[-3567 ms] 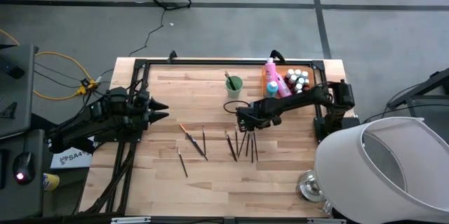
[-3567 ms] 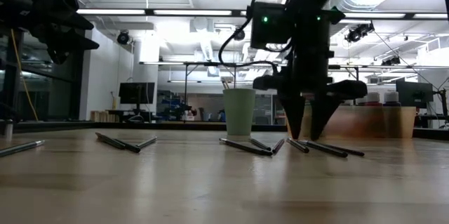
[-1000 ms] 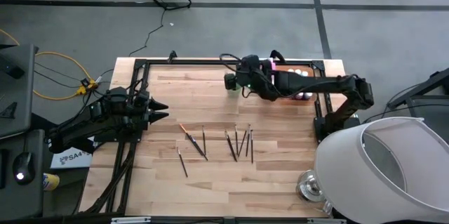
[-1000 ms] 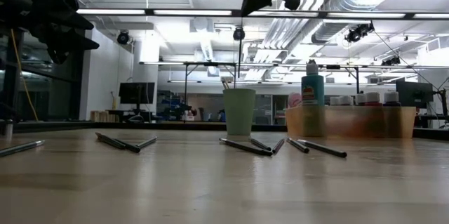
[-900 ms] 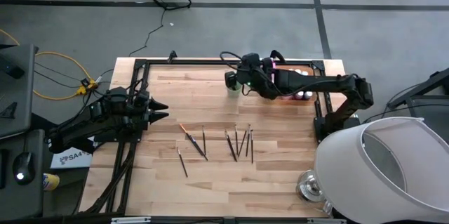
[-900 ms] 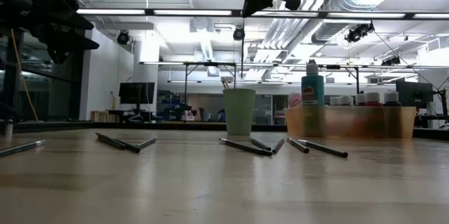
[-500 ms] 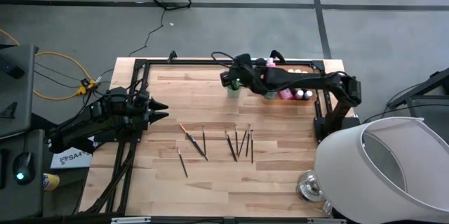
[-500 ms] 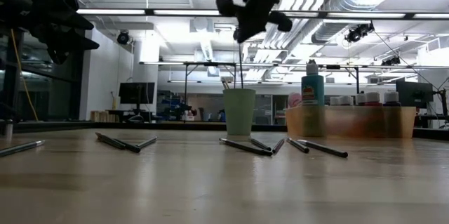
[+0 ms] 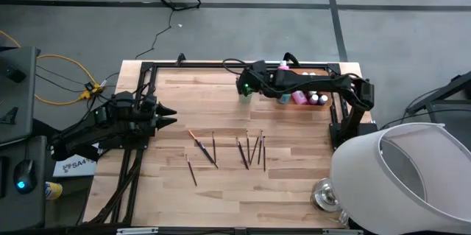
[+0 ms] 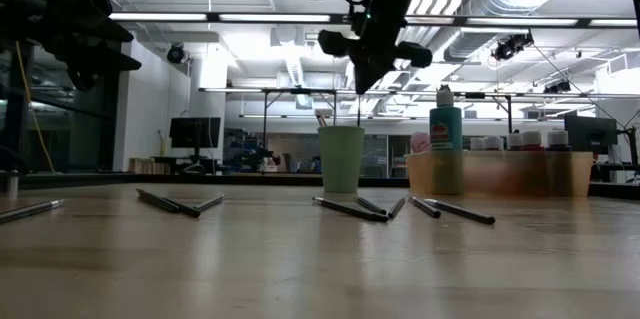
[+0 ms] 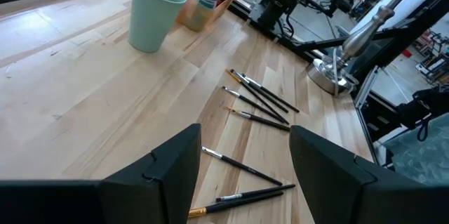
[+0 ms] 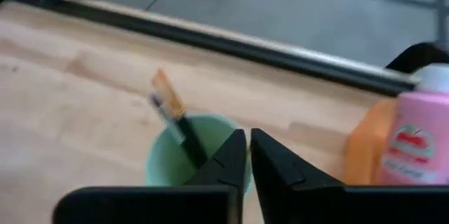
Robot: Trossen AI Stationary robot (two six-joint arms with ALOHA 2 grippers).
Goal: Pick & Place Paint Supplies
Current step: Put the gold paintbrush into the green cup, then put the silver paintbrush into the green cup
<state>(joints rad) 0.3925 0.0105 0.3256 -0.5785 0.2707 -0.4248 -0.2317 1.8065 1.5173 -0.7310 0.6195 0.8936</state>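
At the left edge of the pale wooden surface [image 9: 294, 191] we see the left pincer [image 9: 170, 116] hovering with its dark fingers spread wide and nothing between them, well apart from everything else. Moving right, thin dark paint brushes lie flat on the wood in two loose groups: one set [image 9: 202, 150] nearer the left arm, another set [image 9: 252, 150] just right of it toward the middle. Behind them stands the light green plastic cup [image 10: 341, 158], upright, with a brush with an orange ferrule [image 12: 170, 110] leaning inside it. Directly above the cup hangs the right pincer [image 12: 248, 155], its fingers drawn nearly together; we cannot make out anything gripped between them. Just right of the cup sits the flat orange tray [image 10: 500, 172], holding a tall teal bottle [image 10: 445, 125], a pink bottle with a pale cap [image 12: 421, 133] and several small paint bottles with pale caps [image 9: 315, 99], all upright.
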